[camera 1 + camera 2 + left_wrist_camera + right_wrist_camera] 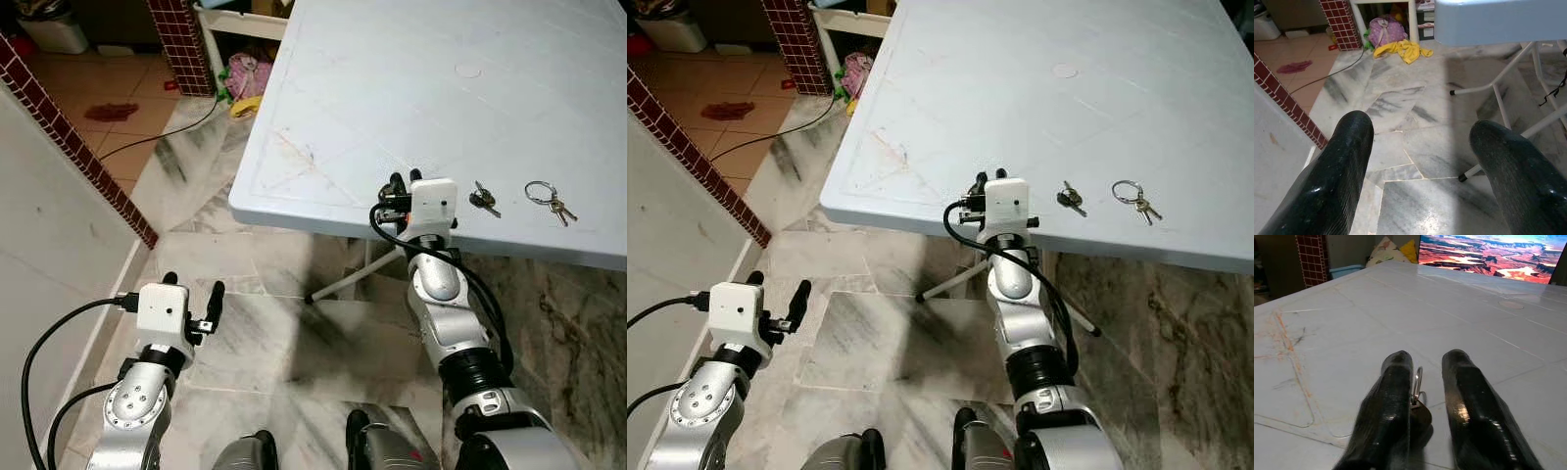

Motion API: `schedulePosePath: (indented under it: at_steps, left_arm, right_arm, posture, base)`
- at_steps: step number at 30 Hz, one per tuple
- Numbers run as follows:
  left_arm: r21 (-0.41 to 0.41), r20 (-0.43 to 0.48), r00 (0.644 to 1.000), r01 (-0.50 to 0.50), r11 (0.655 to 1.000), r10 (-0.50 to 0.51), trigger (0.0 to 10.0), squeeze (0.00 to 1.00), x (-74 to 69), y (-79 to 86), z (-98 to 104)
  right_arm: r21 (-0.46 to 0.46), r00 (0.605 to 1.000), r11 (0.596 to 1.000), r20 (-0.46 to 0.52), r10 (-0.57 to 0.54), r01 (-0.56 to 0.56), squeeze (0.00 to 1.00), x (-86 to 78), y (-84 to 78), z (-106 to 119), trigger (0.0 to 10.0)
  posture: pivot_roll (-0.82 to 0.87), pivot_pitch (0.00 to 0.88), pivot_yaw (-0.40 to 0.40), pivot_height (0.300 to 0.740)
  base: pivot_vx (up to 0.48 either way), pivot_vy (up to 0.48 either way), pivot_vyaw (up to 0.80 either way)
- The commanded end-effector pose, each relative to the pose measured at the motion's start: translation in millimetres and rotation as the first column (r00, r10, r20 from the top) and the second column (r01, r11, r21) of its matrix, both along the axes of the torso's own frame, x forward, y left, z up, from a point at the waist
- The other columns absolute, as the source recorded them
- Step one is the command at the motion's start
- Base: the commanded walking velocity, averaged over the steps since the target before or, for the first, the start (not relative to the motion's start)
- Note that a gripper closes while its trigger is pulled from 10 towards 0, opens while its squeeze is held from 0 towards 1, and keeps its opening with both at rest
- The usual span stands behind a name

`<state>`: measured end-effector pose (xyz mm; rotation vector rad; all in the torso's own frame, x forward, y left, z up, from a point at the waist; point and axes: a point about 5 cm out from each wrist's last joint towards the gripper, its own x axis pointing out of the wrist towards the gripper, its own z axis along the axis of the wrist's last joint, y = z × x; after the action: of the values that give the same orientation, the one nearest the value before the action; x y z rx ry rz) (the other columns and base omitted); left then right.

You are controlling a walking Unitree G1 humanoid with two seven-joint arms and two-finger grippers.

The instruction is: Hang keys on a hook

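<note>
A large pale blue-white plastic folding table fills the upper right of the head views, standing on a grey-veined marble tile floor. A low wall capped with dark red brick tiles runs diagonally down the upper left, and a heap of pink and yellow cloth lies on the floor at top centre, by the table's far corner.

The right gripper sits at centre frame over the table's near edge, its two black fingers set narrowly apart around a small key on a metal ring, which rests against the inner face of one finger; whether it is pinched I cannot tell. Just to its right on the tabletop lie a small dark bunch of keys and, further right, a silver key ring with two keys.

The left gripper hangs at lower left over the floor, fingers wide apart.
</note>
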<state>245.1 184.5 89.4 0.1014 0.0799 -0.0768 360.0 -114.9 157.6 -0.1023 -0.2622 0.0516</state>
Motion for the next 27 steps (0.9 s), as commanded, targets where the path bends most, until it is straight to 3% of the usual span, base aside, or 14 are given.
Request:
schedulePosePath:
  at_steps: [1,11,12,13,14,15,16,17,18,20,27]
  left_arm:
    - [0.005,-0.019,1.000,-0.003,1.000,0.004,10.0,0.00,-3.3,1.8,-5]
    - [0.005,-0.025,1.000,0.002,1.000,-0.002,10.0,0.00,-5.2,1.4,-6]
    - [0.006,-0.025,1.000,0.002,1.000,-0.002,10.0,0.00,-5.5,1.6,-6]
    - [0.006,-0.025,1.000,0.002,1.000,-0.002,10.0,0.00,-5.5,1.6,-6]
    - [0.006,-0.025,1.000,0.002,1.000,-0.002,10.0,0.00,-5.7,1.8,-6]
    - [0.007,-0.025,1.000,0.002,1.000,-0.001,10.0,0.00,-5.9,2.0,-6]
    - [0.009,-0.027,1.000,0.001,1.000,-0.001,10.0,0.00,-6.7,2.6,-5]
    - [0.010,-0.027,1.000,0.002,1.000,-0.001,10.0,0.00,-6.9,2.8,-5]
    - [0.010,-0.028,1.000,0.001,1.000,-0.001,10.0,0.00,-7.3,3.0,-5]
    - [0.011,-0.030,1.000,0.001,1.000,-0.001,10.0,0.00,-8.4,3.1,-5]
    - [0.016,-0.047,0.999,0.006,1.000,-0.005,10.0,0.00,-15.4,3.8,-7]
  right_arm:
    - [0.009,1.000,1.000,-0.021,-0.003,0.004,1.00,-2.1,-0.2,-4,10.0]
    - [0.033,0.996,0.999,-0.084,0.004,-0.002,1.00,1.2,-2.3,-12,10.0]
    - [0.035,0.996,0.999,-0.090,0.008,-0.004,0.81,2.4,-2.4,-12,10.0]
    - [0.035,0.996,0.999,-0.090,0.008,-0.004,0.81,2.4,-2.4,-12,10.0]
    - [0.033,0.996,0.999,-0.092,0.009,-0.006,0.68,2.9,-2.3,-12,10.0]
    - [0.033,0.996,0.999,-0.094,0.009,-0.006,0.38,3.6,-2.3,-11,10.0]
    - [0.037,0.995,0.999,-0.097,0.007,-0.004,0.00,5.9,-2.5,-10,9.5]
    - [0.039,0.995,0.999,-0.097,0.006,-0.002,0.00,6.6,-2.6,-10,9.5]
    - [0.046,0.995,0.999,-0.098,0.009,-0.005,0.00,7.1,-2.3,-9,7.1]
    - [0.048,0.995,0.999,-0.100,0.010,-0.005,0.00,8.9,-2.8,-9,0.0]
    - [0.059,0.994,0.998,-0.105,0.010,-0.004,0.00,14.1,-4.3,-6,0.0]
  posture:
    - [0.06,0.237,0.037,0.740]
    - [0.06,0.244,0.043,0.740]
    - [0.06,0.246,0.043,0.740]
    - [0.06,0.246,0.043,0.740]
    - [0.06,0.248,0.044,0.740]
    - [0.06,0.249,0.045,0.740]
    - [0.07,0.255,0.046,0.740]
    - [0.07,0.255,0.046,0.740]
    - [0.07,0.259,0.046,0.740]
    - [0.07,0.262,0.047,0.740]
    - [0.08,0.285,0.055,0.740]
  base:
    - [0.000,0.000,0.00]
    - [0.000,0.000,0.00]
    - [0.000,0.000,0.00]
    - [0.000,0.000,0.00]
    - [0.000,0.000,0.00]
    - [0.000,0.000,0.00]
    - [0.000,0.000,0.00]
    - [0.000,0.000,0.00]
    - [0.000,0.000,0.00]
    - [0.000,0.000,0.00]
    - [0.000,0.000,0.00]
